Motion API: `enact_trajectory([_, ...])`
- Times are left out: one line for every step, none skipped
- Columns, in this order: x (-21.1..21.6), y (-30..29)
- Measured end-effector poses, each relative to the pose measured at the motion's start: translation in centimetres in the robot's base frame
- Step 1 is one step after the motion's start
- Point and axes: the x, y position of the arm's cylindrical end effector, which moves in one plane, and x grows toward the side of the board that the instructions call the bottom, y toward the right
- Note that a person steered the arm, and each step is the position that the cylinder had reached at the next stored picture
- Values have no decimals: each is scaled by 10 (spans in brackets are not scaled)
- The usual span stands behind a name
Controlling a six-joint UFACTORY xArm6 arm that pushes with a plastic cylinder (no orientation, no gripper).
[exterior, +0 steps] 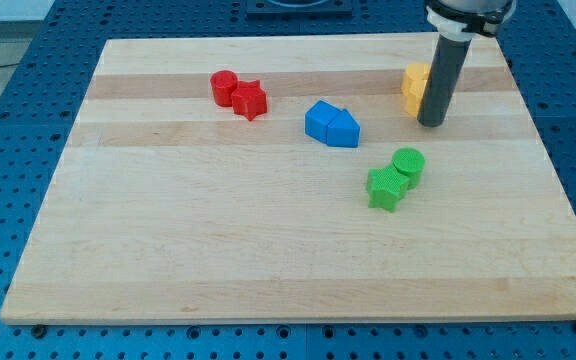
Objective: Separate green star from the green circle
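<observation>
The board [298, 270] is pale wood with lengthwise grain bands, lying on a blue perforated table [8, 120].

The rod [442, 75] is a smooth dark cylinder, nearly upright, dropping from a wider collar at the view's top. My tip [431, 123] rests on the board at about 2 o'clock from board centre, just beside the yellow blocks [414, 87], which the rod partly hides; their shapes cannot be told. There is no claw: the rod ends plain and holds nothing.

The blocks are matte, solid-coloured pieces:
- Two blue blocks [331, 124], angular, touching, near centre.
- Red cylinder [224, 87] and red star [250, 100], touching, at 11 o'clock.
- Green circle [408, 165] and green star [385, 187], touching; the star sits at 7 o'clock from the circle. Both lie at 7 o'clock from my tip, apart from it.

No writing is legible.
</observation>
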Motion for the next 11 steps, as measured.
enact_trajectory([0,-3])
enact_trajectory([22,-3])
enact_trajectory([38,-2])
enact_trajectory([52,-3])
enact_trajectory([67,-3])
enact_trajectory([89,-7])
enact_trajectory([114,-35])
enact_trajectory([115,-65])
enact_trajectory([115,-93])
enact_trajectory([111,-126])
enact_trajectory([94,-160])
